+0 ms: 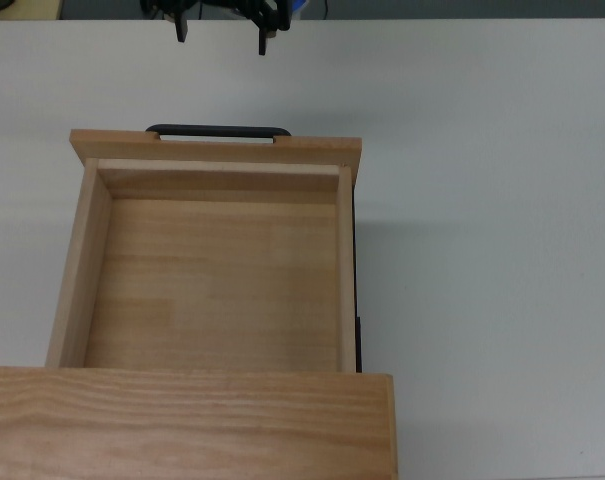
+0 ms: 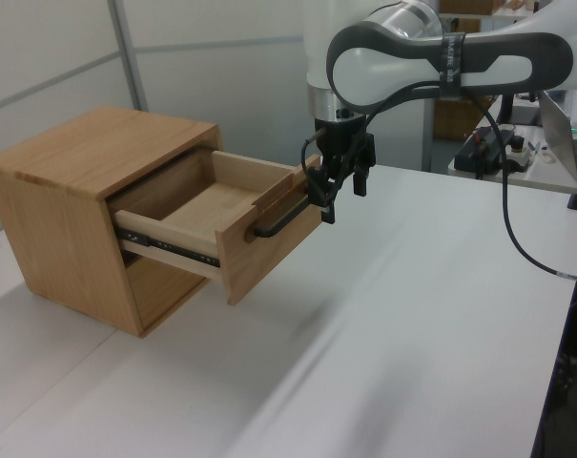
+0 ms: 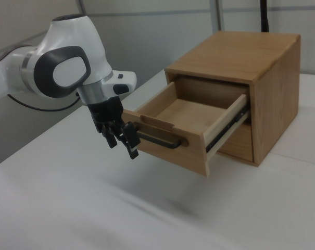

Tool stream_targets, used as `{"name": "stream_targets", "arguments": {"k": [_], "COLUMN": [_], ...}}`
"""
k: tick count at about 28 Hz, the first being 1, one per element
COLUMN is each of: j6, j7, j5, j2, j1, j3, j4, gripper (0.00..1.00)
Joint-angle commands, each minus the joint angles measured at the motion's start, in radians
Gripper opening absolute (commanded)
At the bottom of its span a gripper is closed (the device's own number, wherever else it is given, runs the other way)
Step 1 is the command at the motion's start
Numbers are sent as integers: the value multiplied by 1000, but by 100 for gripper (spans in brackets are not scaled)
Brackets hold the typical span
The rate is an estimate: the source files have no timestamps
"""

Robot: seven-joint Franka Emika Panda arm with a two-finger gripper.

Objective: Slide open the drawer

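Drawer: pulled well out of the wooden cabinet, centre-left of the left view, interior bare. Black bar handle on front panel. Gripper: jaws spread and released, just beside the handle, holding nothing. White surface beneath.

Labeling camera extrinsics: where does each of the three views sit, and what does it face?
Top view: overhead, looking straight down into the open drawer; only the gripper shows, at the frame's upper edge.
Left view: to one side, facing the drawer's handle from an angle; arm and gripper visible.
Right view: opposite side, facing the cabinet; arm and gripper visible.
All three share drawer, handle, gripper.
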Motion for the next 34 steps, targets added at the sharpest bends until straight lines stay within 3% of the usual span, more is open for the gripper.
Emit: {"name": "stream_targets", "arguments": {"k": [1, 13, 23, 34], "j6": [-25, -43, -45, -51], "j7": [-47, -50, -66, -173], "j5": [7, 5, 17, 20], "j2": [-2, 49, 63, 102], "j1": [5, 1, -64, -82], "j3": [-7, -10, -4, -2], "j4": [4, 30, 56, 78], "gripper": [100, 100, 100, 100]}}
